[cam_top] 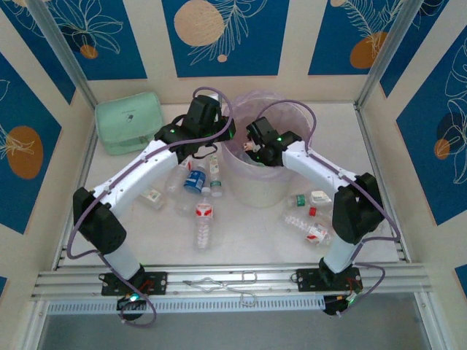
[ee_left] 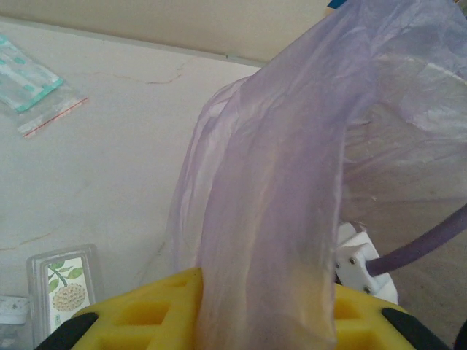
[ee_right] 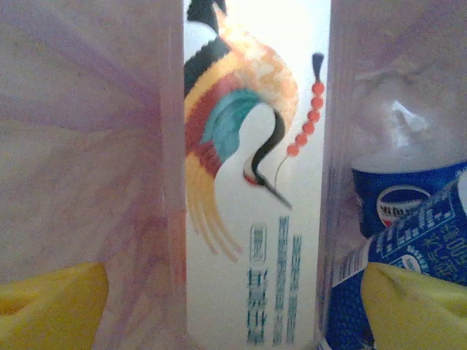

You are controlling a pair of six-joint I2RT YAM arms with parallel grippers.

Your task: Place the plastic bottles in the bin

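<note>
From above, the bin (cam_top: 257, 191) stands mid-table with bottles (cam_top: 203, 219) lying either side; the left claw (cam_top: 213, 140) is at its rim and the right claw (cam_top: 255, 148) inside its mouth. Left wrist: bag film (ee_left: 277, 204) hides the gap between the fingers (ee_left: 146, 317), so I cannot tell its grip. Right wrist: fingers (ee_right: 51, 306) spread wide, gripping nothing, flanking a crane-printed label (ee_right: 248, 182).

Bottles (cam_top: 205, 222) are scattered on the table (cam_top: 248, 237) left and right of the bin (cam_top: 257, 188), more are held inside it, and a green tub stands behind, far left.
</note>
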